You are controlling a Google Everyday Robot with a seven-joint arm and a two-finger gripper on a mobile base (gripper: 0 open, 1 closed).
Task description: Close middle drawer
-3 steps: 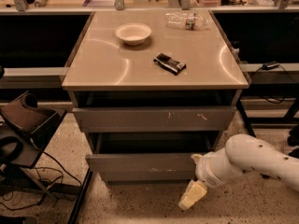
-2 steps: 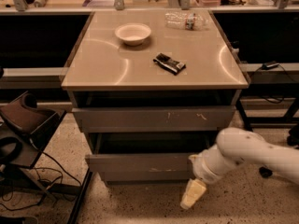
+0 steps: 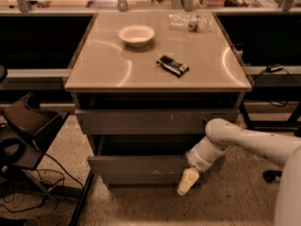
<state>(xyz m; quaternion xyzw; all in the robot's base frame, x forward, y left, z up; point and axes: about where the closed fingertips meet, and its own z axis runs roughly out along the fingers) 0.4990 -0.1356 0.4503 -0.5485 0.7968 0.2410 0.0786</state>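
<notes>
The middle drawer (image 3: 141,165) is a wide grey drawer pulled out from the cabinet, and its dark inside (image 3: 146,145) shows above its plain front panel. Above it is the drawer front with small scratch marks (image 3: 155,121), also slightly out. My gripper (image 3: 187,181), cream-coloured on a white arm (image 3: 244,140), hangs at the right end of the middle drawer's front panel, just in front of its lower edge. It holds nothing that I can see.
On the cabinet top (image 3: 108,74) lie a white bowl (image 3: 136,34), a dark flat packet (image 3: 172,65) and a clear plastic bottle (image 3: 188,21). A dark chair with cables (image 3: 23,135) stands at the left. Dark desks flank the cabinet on both sides.
My gripper has moved down and a little left, closer to the right end of the middle drawer's front. The drawer itself looks unmoved.
</notes>
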